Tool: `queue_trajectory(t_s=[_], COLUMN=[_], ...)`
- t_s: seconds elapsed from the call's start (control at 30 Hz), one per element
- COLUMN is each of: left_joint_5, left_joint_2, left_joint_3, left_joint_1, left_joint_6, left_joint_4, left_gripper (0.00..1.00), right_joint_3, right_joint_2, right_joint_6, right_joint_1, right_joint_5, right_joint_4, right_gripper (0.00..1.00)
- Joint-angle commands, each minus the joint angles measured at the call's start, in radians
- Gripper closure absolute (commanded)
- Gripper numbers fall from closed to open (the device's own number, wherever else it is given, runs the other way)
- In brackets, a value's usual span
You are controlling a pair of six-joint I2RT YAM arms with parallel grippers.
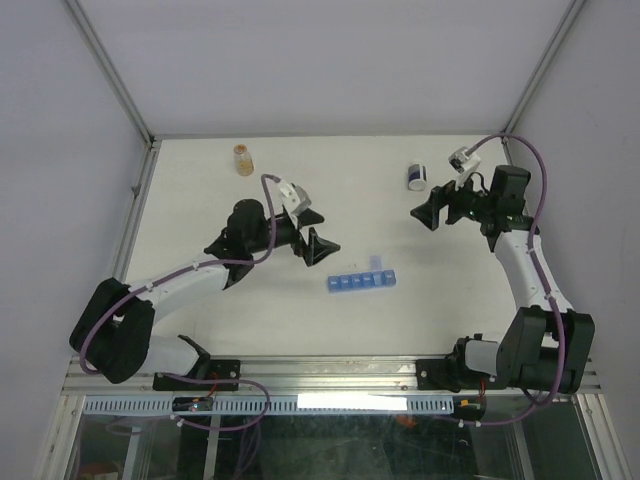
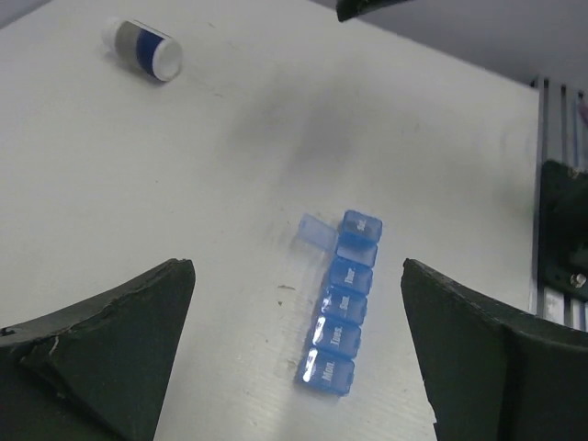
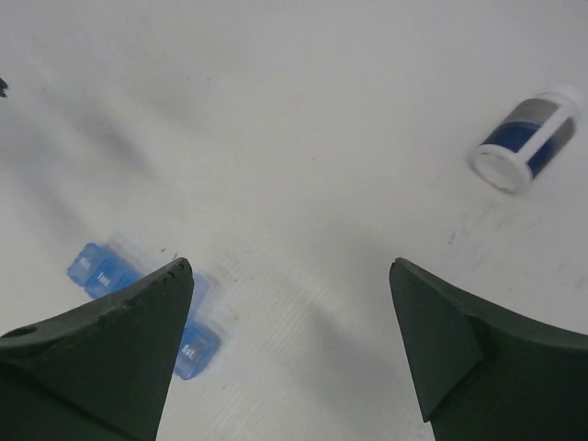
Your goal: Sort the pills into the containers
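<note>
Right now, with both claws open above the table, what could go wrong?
1. The blue pill box looks light, and one lid flap stands open. The left claw, now well above the table, could come down and nudge the box or knock the flap shut.
2. The white bottle lies on its side, so it may roll away if the right claw tries to grab it.

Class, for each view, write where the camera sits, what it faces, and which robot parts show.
Top external: above and behind the bases, looking down on the table; arms, left claw, right claw show.
Left wrist: on the left arm, facing down at the containers; its fingers show.
Right wrist: on the right arm, facing the white bottle; its fingers show.
Shared: both wrist views show containers and white bottle.
</note>
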Motion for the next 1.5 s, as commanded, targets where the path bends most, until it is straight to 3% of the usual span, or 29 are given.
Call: queue_trajectory(t_s=[0.0, 0.13, 0.33, 0.4, 0.5, 0.7, 0.97, 1.13, 1.23, 1.4, 1.47], left_joint_5=[0.129, 0.073, -0.450, -0.520, -0.516, -0.496, -0.470, -0.463, -0.456, -0.440, -0.422], left_joint_2=[0.033, 0.054, -0.077, -0.092, -0.081, -0.120, -0.149, -0.151, -0.150, -0.147, -0.142], left_joint_3=[-0.059, -0.076, -0.066, -0.081, -0.140, -0.189, -0.229, -0.232, -0.231, -0.230, -0.226], left_joint_1=[0.116, 0.170, 0.096, 0.089, 0.089, 0.088, 0.088, 0.088, 0.088, 0.088, 0.087], left_joint_6=[-0.407, -0.486, -0.232, -0.218, -0.251, -0.252, -0.243, -0.242, -0.240, -0.234, -0.228], left_joint_4=[0.389, 0.427, 0.136, 0.114, 0.209, 0.249, 0.292, 0.298, 0.299, 0.299, 0.298], left_gripper=[0.01, 0.01, 0.01, 0.01, 0.01, 0.01, 0.01, 0.01, 0.01, 0.01, 0.01], right_joint_3=[0.004, 0.041, 0.320, 0.412, 0.547, 0.787, 0.874, 0.906, 0.936, 0.954, 0.952], right_joint_2=[-0.023, 0.069, 0.322, 0.419, 0.550, 0.781, 0.928, 0.979, 1.007, 1.030, 1.022], right_joint_6=[0.175, 0.199, 0.232, 0.233, 0.247, 0.292, 0.301, 0.304, 0.305, 0.274, 0.246], right_joint_1=[-0.017, -0.016, 0.021, 0.049, 0.086, 0.122, 0.134, 0.134, 0.138, 0.140, 0.139], right_joint_5=[0.188, 0.269, 0.411, 0.484, 0.551, 0.653, 0.787, 0.762, 0.750, 0.744, 0.728], right_joint_4=[0.172, 0.190, 0.061, 0.031, -0.003, -0.105, -0.129, -0.145, -0.163, -0.183, -0.190], right_gripper=[0.02, 0.01, 0.06, 0.07, 0.09, 0.13, 0.17, 0.29, 0.31, 0.45, 0.57])
